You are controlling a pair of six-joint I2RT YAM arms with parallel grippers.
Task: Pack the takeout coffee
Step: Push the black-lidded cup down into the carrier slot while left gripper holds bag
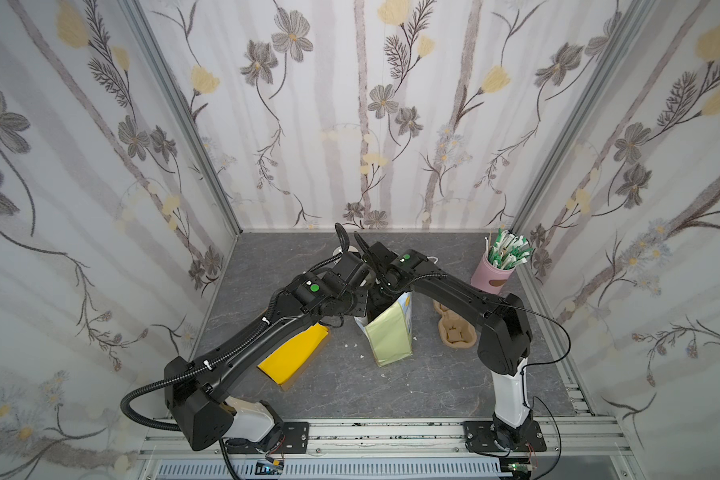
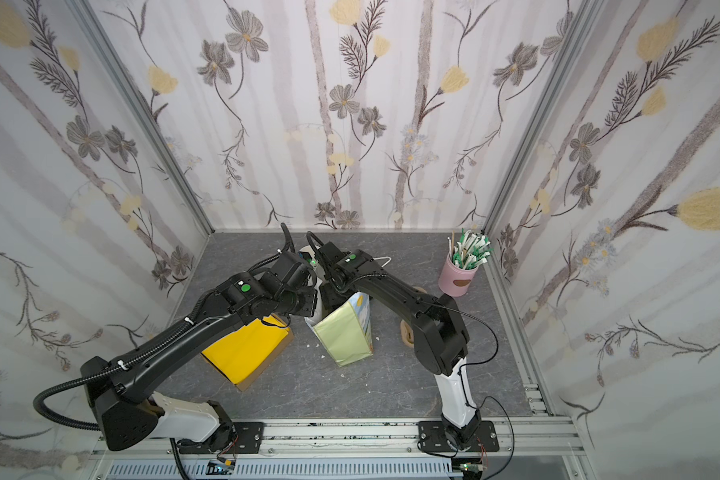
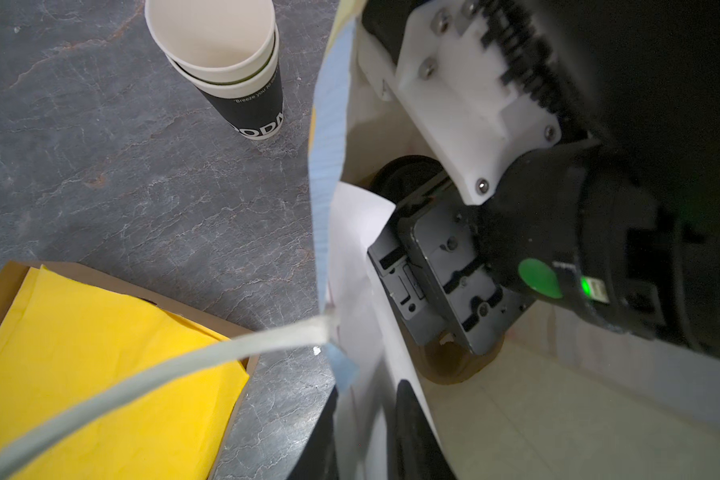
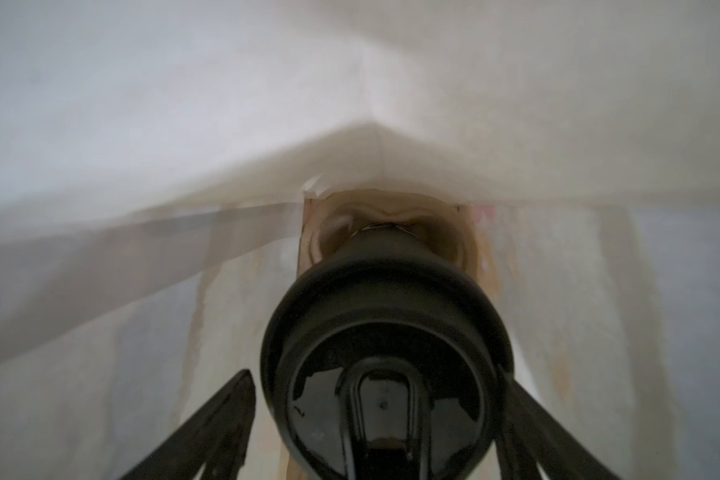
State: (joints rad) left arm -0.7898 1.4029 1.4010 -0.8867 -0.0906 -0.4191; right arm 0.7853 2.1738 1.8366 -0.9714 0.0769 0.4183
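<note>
Surface: grey marbled tabletop (image 1: 350, 386), floral walls (image 1: 350, 104) round it.
Right claw: your right gripper (image 4: 379, 374) is down inside the paper bag (image 1: 389, 332), jaws spread wide, one each side of the domed lid (image 4: 383, 332).
Coffee: takeout coffee (image 4: 385, 291), lidded, stands in the brown carrier (image 4: 462, 249) on the bag's floor.
Left claw: your left gripper (image 3: 366, 415) is pinched onto the bag's wall near the rim.
Outside: cup stack (image 3: 242, 99) and yellow napkins (image 3: 113, 374) sit beside the bag.

A robot test booth styled as a café. Flowered wall panels (image 1: 350, 104) box in a grey worktop (image 1: 433, 374). A pink pot of wrapped straws (image 1: 492, 276) stands right of the paper bag (image 1: 389, 332).
</note>
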